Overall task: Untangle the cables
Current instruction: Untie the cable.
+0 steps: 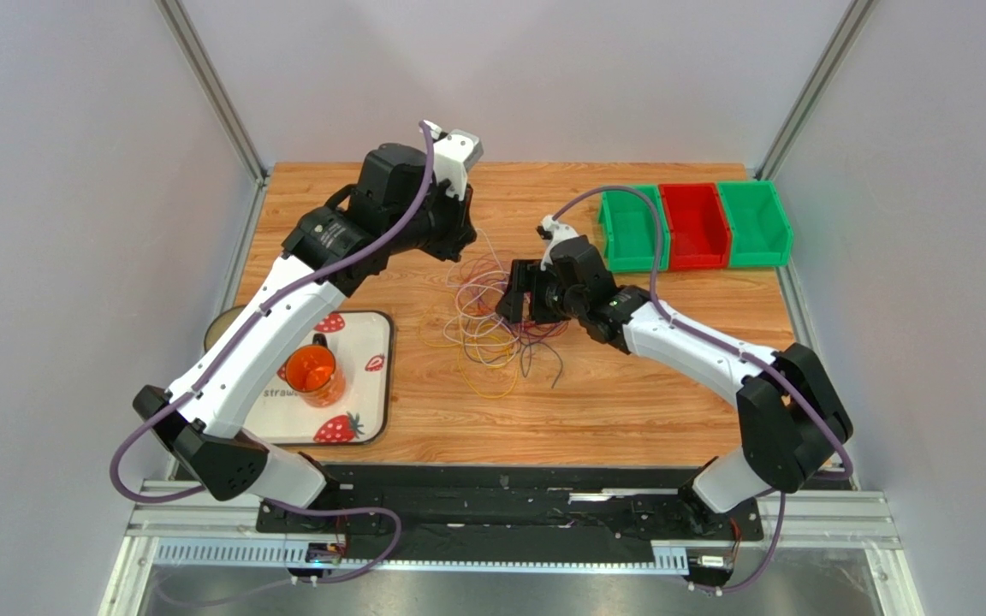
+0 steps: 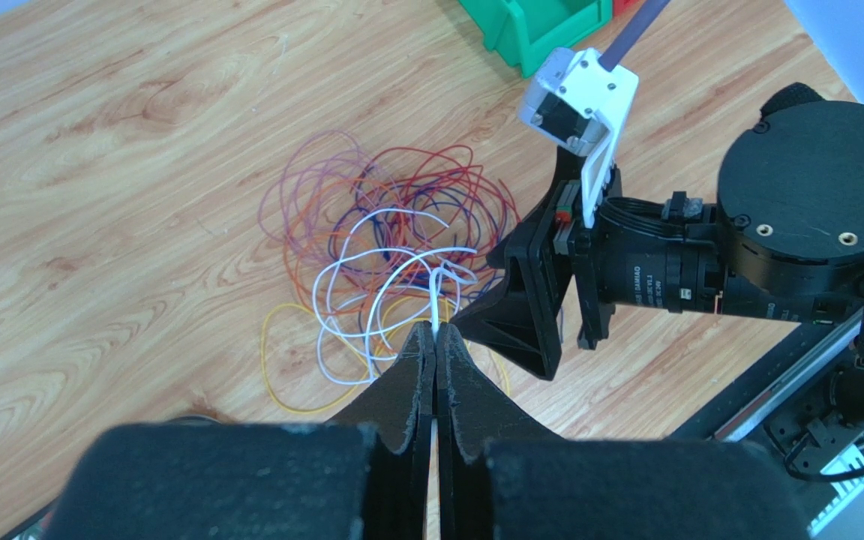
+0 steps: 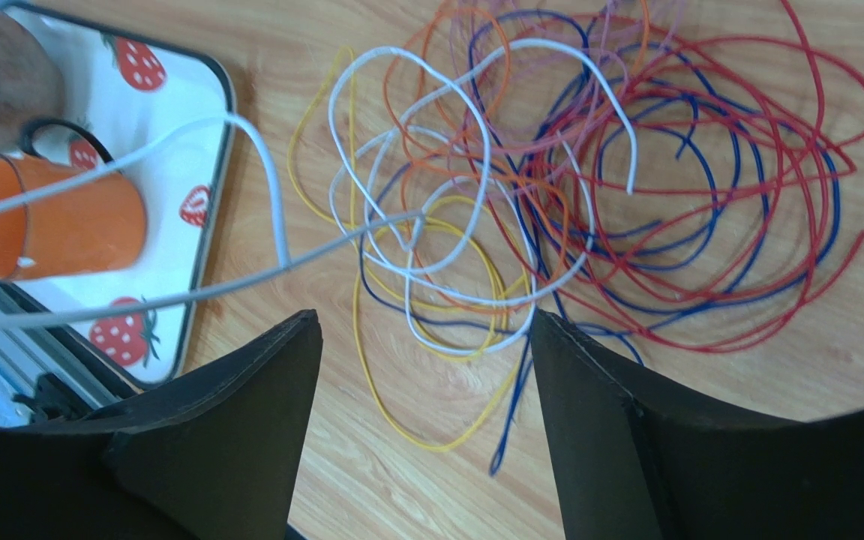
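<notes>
Pale walls [image 1: 74, 193] close in a wooden tabletop [image 1: 665, 398]. On it the left arm [image 1: 267, 308] stretches up the left side to the far middle, and the right arm [image 1: 704, 347] bends in from the right toward the centre. At the far right corner a green bin [image 1: 631, 229], a red bin [image 1: 694, 226] and a second green bin [image 1: 754, 223] stand touching in a row. A strawberry-print tray [image 1: 370, 398] lies near left, carrying an orange cup [image 1: 311, 372].

The cables [image 1: 498, 327] form a loose tangle of red, blue, purple, orange, yellow and white loops mid-tabletop, between the two wrists. The right gripper [image 3: 425, 338] hangs over the tangle's right side, jaws spread wide with nothing between them. The left gripper [image 2: 435, 338] is clenched on one white cable [image 2: 438, 295] that runs from the tangle up to its fingertips.
</notes>
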`<state>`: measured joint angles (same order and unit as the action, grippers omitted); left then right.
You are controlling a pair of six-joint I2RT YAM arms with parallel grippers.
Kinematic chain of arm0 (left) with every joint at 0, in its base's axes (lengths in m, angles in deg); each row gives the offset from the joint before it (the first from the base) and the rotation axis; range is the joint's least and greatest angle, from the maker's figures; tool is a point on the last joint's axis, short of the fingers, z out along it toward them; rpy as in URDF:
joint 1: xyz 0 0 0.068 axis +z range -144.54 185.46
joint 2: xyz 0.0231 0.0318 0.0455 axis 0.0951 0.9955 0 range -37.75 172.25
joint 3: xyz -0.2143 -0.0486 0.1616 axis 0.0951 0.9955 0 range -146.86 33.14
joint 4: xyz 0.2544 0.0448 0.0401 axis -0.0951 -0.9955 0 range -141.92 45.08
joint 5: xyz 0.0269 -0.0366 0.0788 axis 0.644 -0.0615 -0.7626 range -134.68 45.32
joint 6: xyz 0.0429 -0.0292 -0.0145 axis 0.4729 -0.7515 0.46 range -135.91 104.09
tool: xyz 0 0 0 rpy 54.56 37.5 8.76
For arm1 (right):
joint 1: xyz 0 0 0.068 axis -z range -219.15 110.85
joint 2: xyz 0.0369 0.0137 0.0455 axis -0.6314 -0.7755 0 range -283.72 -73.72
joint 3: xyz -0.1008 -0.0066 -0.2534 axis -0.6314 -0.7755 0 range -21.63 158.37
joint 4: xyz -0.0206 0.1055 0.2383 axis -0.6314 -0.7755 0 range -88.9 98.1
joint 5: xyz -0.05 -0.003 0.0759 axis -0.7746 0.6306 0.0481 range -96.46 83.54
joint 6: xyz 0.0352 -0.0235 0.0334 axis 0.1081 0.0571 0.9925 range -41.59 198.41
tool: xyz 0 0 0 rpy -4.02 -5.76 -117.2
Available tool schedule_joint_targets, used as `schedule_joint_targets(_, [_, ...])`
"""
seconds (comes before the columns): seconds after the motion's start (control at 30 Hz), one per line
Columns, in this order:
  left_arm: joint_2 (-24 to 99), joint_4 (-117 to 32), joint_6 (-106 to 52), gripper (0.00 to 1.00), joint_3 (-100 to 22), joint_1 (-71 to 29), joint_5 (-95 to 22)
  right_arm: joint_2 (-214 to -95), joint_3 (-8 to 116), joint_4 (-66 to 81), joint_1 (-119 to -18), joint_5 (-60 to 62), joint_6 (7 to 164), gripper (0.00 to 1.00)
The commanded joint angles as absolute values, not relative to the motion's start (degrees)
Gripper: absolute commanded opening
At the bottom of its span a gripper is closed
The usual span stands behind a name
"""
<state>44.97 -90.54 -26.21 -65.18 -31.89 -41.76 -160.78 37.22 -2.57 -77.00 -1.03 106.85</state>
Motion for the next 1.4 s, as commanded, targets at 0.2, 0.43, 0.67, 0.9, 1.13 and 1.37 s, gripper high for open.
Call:
schedule_joint_targets(0.2, [44.08,-90.71,-26.19,0.00,-67.76,-30.84,-40.99,-165.73,36.55,12.41,-77.73,-5.14,112.07,0.70])
schedule_joint_targets(0.43, [44.87,-90.80,-26.54,0.00,-68.55,-30.32,-39.76,-168.72,36.03,14.60,-77.82,-6.46,114.09,0.68])
schedule_joint_targets(0.67, [45.31,-90.62,-27.16,0.00,-68.37,-30.23,-38.79,-171.27,35.85,17.33,-77.82,-6.46,115.32,0.68])
schedule_joint_targets(0.9, [45.92,-90.53,-27.42,0.00,-68.46,-30.31,-38.35,-174.26,37.52,18.65,-77.73,-5.93,116.02,0.65])
schedule_joint_targets(1.13, [46.62,-89.22,-27.86,0.00,-66.62,-30.14,-37.91,-175.49,37.78,19.97,-77.91,-5.32,116.46,0.62])
schedule_joint_targets(1.37, [47.77,-87.37,-28.91,0.00,-64.25,-30.14,-37.30,-175.49,38.40,20.67,-77.91,-4.53,116.64,0.59])
